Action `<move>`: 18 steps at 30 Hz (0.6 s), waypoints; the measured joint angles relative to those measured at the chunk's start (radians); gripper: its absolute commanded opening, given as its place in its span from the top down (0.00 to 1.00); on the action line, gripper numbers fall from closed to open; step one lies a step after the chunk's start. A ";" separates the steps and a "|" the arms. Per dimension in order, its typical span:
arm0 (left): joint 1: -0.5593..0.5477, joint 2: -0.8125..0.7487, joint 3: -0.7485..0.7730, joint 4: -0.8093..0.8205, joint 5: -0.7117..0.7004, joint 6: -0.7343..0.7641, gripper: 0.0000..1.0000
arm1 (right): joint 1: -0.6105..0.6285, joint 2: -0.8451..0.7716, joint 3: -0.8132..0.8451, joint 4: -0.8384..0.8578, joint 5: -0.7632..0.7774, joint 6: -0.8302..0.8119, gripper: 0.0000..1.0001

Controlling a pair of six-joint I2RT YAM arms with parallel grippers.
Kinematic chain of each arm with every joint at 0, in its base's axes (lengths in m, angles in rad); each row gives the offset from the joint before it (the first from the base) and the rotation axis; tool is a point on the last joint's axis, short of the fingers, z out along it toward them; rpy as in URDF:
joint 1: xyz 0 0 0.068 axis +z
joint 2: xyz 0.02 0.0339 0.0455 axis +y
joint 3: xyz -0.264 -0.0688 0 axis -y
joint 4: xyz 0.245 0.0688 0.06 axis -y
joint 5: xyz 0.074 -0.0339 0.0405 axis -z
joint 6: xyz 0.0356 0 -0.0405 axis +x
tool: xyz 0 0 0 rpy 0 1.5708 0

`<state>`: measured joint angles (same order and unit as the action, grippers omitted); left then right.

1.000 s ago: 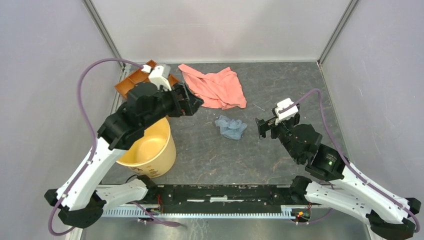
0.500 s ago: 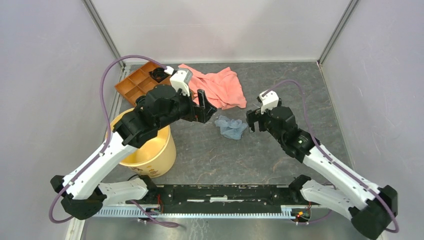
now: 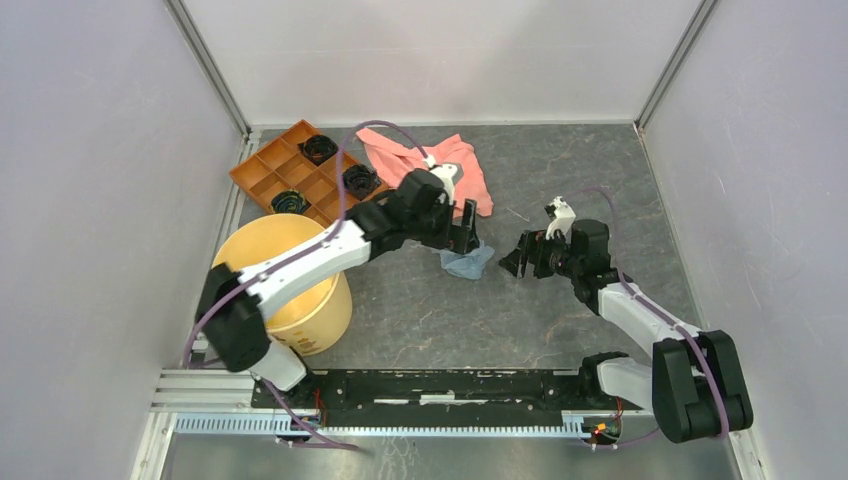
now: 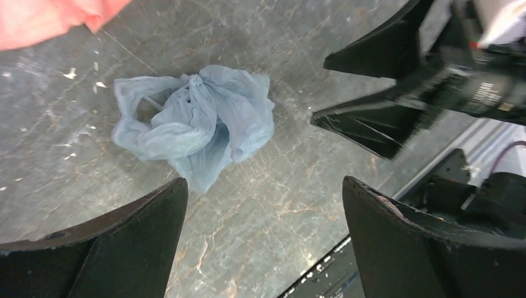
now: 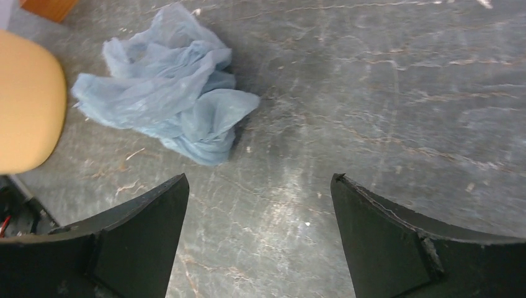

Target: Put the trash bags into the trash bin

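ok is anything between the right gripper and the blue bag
No. Only bare grey table lies between the right gripper and the bag, clearest in the right wrist view.

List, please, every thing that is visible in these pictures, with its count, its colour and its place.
trash bag: one, pale blue, crumpled on the table's middle.
trash bin: one, tan-yellow, near left, upright.
cloth: one, salmon pink, far middle.
compartment tray: one, orange-brown, far left.
round objects: three, black, in separate tray compartments.
table: one, dark grey, under everything.
left gripper: one, black, jaws open, close to the bag, not touching.
right gripper: one, black, jaws open, beside the bag, not touching.
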<state>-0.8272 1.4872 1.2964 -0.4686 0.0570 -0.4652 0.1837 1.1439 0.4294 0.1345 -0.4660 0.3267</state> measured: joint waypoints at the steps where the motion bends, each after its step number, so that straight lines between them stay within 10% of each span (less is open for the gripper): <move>1: 0.000 0.035 0.000 0.012 0.007 -0.001 0.04 | -0.003 0.010 0.000 0.011 -0.029 0.000 0.08; 8: -0.005 0.264 0.071 0.056 0.022 -0.004 0.22 | -0.007 0.033 -0.032 0.109 -0.125 0.010 0.13; 13: -0.012 0.322 0.124 0.064 0.001 -0.003 0.59 | -0.008 0.131 -0.032 0.191 -0.178 0.048 0.15; 18: -0.015 0.328 0.136 0.062 -0.027 -0.004 0.56 | 0.001 0.203 -0.028 0.281 -0.200 0.104 0.19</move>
<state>-0.8421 1.8149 1.4322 -0.4065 0.0299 -0.4694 0.1844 1.3464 0.4015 0.4156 -0.6662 0.4309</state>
